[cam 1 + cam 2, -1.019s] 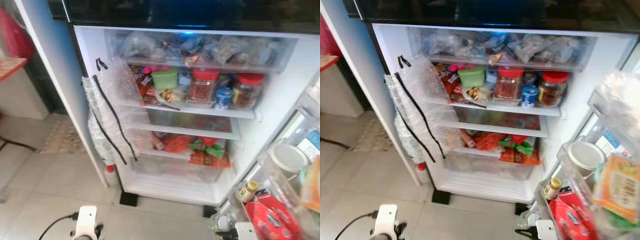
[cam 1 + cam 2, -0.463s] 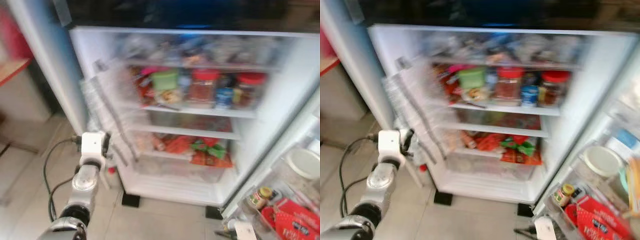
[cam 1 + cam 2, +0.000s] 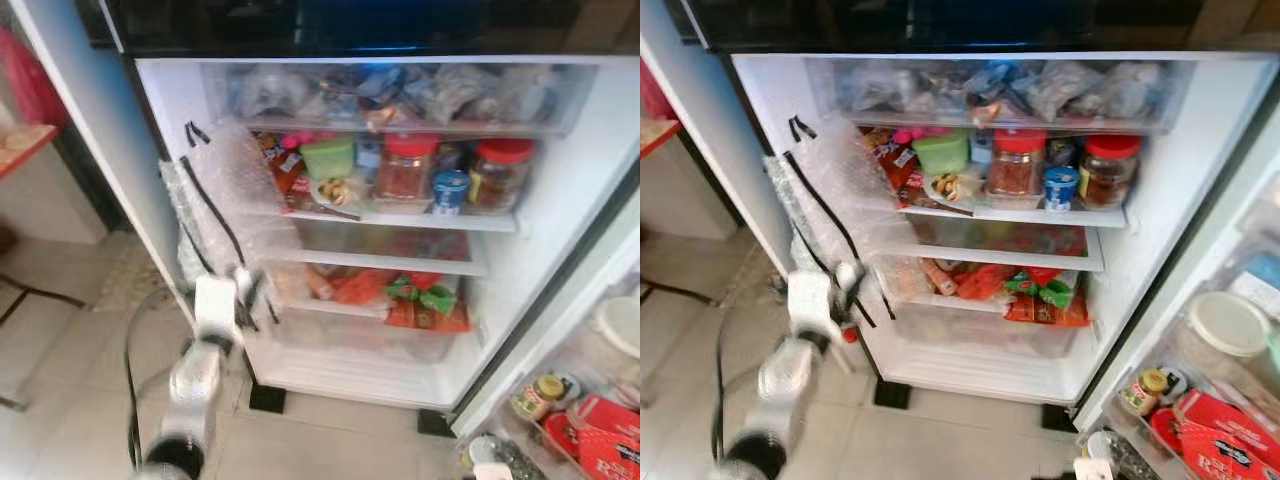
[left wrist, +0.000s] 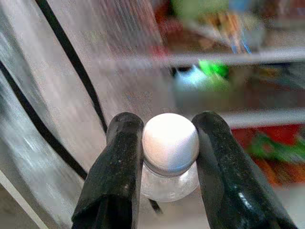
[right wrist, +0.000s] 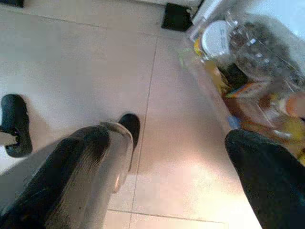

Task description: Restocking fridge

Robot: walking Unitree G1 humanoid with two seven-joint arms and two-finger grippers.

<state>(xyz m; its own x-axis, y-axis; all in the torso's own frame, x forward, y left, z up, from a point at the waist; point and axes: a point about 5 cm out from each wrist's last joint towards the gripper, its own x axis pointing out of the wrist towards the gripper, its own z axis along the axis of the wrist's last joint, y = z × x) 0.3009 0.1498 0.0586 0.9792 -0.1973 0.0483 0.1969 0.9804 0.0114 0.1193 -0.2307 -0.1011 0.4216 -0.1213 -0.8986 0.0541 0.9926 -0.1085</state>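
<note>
White-capped bottle [image 4: 170, 143] clamped in left gripper [image 4: 167, 157]; right gripper [image 5: 162, 176] spread; labels unreadable

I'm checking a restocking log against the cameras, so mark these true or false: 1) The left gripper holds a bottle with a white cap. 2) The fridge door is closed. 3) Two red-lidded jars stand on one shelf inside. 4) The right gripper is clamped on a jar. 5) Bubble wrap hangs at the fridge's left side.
1) True: the left gripper is shut on the white-capped bottle.
2) False: the fridge stands open, with its shelves in view.
3) True: the two red-lidded jars share a shelf, with a small blue-lidded cup between them.
4) False: the right gripper is open over the tiled floor, holding nothing.
5) True: the bubble wrap, crossed by black tape, hangs there.
</note>
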